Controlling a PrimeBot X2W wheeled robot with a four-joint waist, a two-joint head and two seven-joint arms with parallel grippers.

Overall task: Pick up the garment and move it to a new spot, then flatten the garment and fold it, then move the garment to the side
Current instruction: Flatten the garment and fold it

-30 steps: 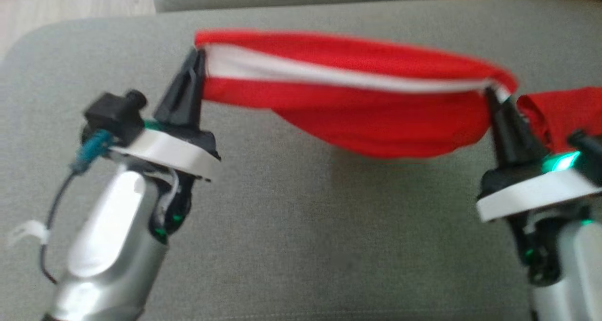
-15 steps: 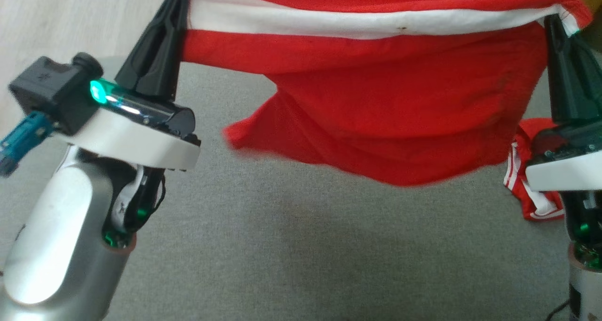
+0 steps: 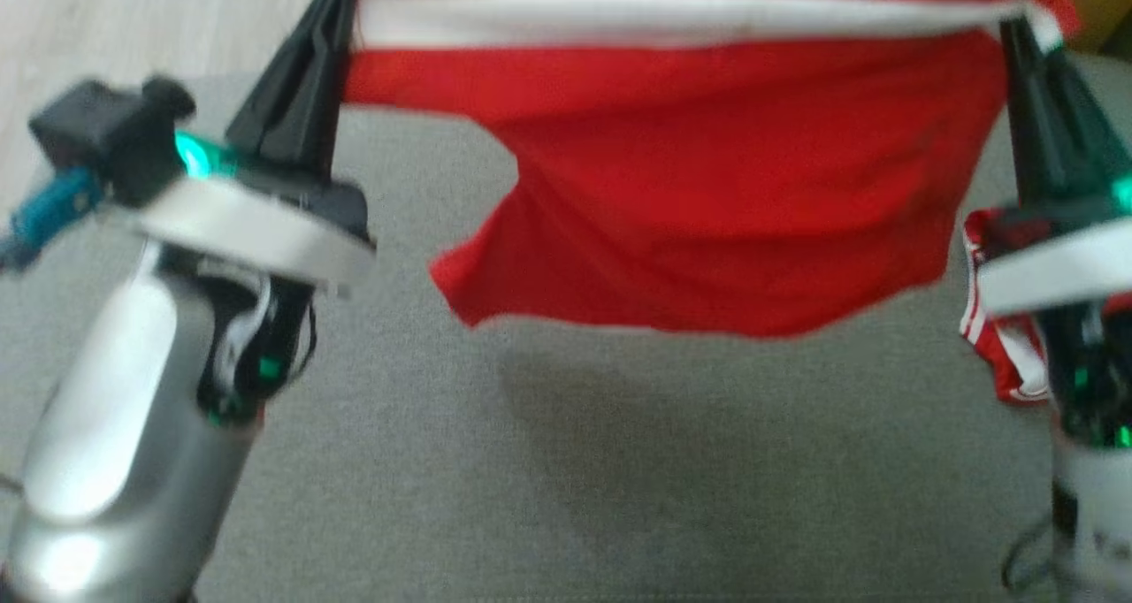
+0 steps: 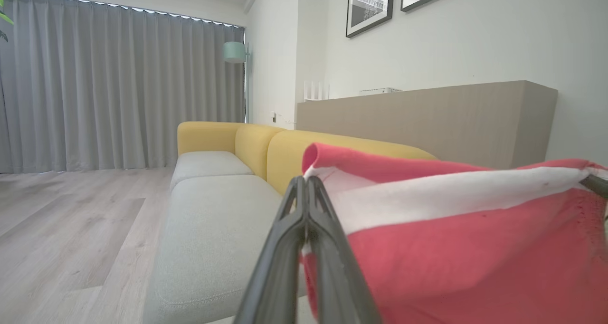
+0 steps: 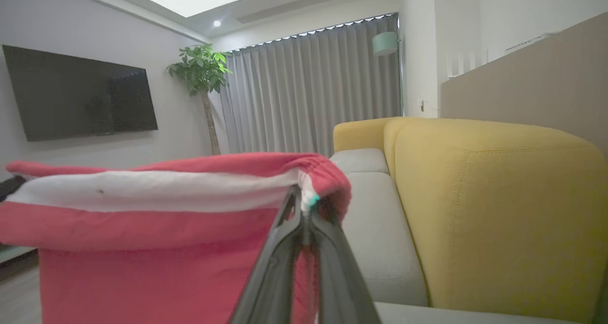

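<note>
Red garment (image 3: 707, 187) was up in the air, you had it stretched flat between both grippers by its white-banded top edge. Left gripper (image 3: 340, 2) was clamped tight on the left corner of that band, right gripper (image 3: 1013, 30) on the right corner, both sets of fingers pinched together on cloth. The rest hung below the band over the grey seat cushion (image 3: 619, 479), its shadow on the cushion underneath. A second red-and-white piece (image 3: 999, 364) lay on the cushion beside your right wrist. The head view was blurred.

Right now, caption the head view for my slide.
Left gripper and right gripper hold the garment stretched above the sofa.
</note>
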